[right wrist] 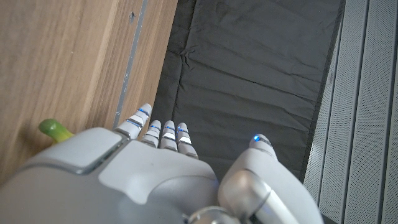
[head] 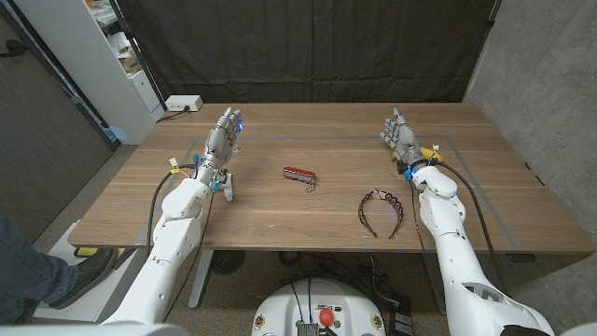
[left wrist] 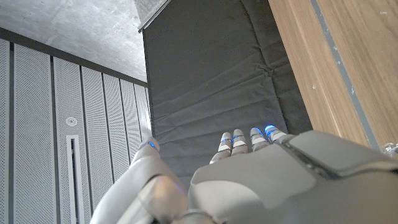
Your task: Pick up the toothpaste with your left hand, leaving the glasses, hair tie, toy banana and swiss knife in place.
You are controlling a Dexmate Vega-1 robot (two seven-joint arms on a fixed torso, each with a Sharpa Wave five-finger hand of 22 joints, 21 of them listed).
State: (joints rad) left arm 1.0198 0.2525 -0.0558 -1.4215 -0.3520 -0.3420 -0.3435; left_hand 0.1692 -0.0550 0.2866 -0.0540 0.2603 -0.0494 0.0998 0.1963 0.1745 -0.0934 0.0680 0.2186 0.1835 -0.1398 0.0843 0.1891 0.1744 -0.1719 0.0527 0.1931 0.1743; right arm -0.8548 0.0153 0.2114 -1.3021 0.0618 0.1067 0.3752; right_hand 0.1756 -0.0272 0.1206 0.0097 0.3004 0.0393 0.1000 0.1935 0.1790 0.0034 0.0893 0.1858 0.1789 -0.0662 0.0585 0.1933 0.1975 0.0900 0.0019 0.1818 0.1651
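By the left wrist on the tabletop (head: 280, 215) sits a small white thing, likely the toothpaste (head: 228, 189). Left robot hand (head: 224, 137) is spread and empty beyond it; right robot hand (head: 401, 140) likewise. Best to draw back, lower over the tube and avoid the knife (head: 299, 174).

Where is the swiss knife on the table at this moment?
In the head view the swiss knife lies near the middle of the table, between the two arms, with the dark hair hoop to its right, nearer the front edge.
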